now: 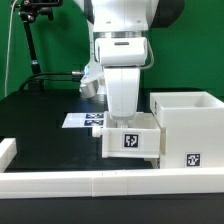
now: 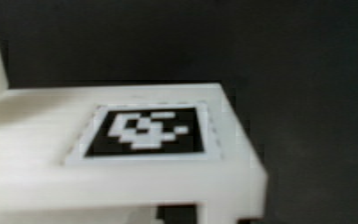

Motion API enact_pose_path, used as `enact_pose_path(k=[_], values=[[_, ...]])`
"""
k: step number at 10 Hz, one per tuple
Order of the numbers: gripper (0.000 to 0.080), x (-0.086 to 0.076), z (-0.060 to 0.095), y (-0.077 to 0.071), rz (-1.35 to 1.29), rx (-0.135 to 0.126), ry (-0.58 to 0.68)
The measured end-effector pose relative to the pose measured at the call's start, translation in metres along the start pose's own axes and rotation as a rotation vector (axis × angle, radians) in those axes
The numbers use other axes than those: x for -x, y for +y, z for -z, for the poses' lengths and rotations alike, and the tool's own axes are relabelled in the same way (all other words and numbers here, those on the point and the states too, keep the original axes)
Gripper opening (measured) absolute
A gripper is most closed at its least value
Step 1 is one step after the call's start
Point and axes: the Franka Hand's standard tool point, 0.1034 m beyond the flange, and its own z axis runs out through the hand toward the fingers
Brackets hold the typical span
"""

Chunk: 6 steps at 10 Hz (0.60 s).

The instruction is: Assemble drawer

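Observation:
A small white drawer box (image 1: 131, 142) with a black-and-white tag on its front stands right against the exterior view's left side of the larger white drawer case (image 1: 186, 122). My gripper (image 1: 127, 123) comes straight down onto the small box, and its fingertips are hidden behind the box's top edge. In the wrist view the small box (image 2: 149, 132) takes up the lower left of the frame with its tag facing the camera. Only a dark bit of the gripper (image 2: 179, 214) shows under the box's edge. The jaws appear shut on the box's wall.
The marker board (image 1: 84, 120) lies flat behind the arm. A low white rail (image 1: 110, 184) runs along the table's front, with a white block (image 1: 7, 150) at the exterior view's left. A black stand (image 1: 33, 40) rises at the back left.

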Motion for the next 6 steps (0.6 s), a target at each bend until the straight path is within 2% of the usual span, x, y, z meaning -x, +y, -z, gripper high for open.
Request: enact_pose_path(k=[4, 6], values=[[0.0042, 0.0011, -0.0012, -0.0014, -0.009, -0.003, -0.001], [0.0042, -0.0009, 0.0055, -0.0015, 0.0, -0.011, -0.007]])
